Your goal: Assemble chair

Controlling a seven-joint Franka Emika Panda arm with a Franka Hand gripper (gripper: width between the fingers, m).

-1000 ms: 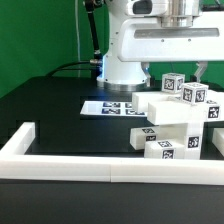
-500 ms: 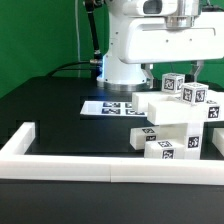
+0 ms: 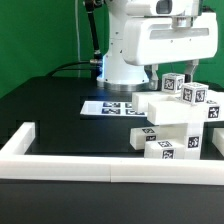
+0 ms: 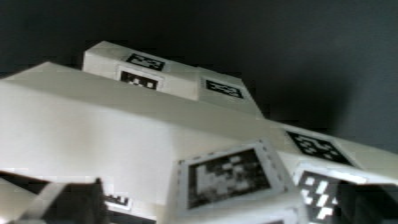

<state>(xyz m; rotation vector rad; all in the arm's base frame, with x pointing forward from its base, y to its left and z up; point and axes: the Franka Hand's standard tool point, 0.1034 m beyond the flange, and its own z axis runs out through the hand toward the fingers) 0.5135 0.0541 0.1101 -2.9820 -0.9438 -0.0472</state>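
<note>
chair (image 3: 178, 122): white blocky stack of tagged pieces on the black table (image 3: 50, 110), toward the exterior view's right, just behind the white border rail (image 3: 70, 163). long axis runs roughly level, from a low block near the rail up and back toward the exterior view's right. a flat slab sticks out toward the exterior view's left at mid height. two small tagged cubes crown the top, side by side. tags face the camera and upward.

gripper (image 3: 172, 70): hangs directly over the top cubes, fingers spread to either side of the farther cube; jaws wide apart, nothing clasped that can be seen. contact with the cube cannot be told.

wrist view: chair pieces (image 4: 178, 130) fill the picture close up, tagged faces up; dark finger tip (image 4: 54, 200) at the edge, blurred.

around: marker board (image 3: 108, 107) lies flat on the table, just to the exterior view's left of the chair and behind it. white robot base (image 3: 125, 55) stands behind. green backdrop (image 3: 40, 35) beyond. rail corner post (image 3: 22, 137) well apart at the exterior view's left.
</note>
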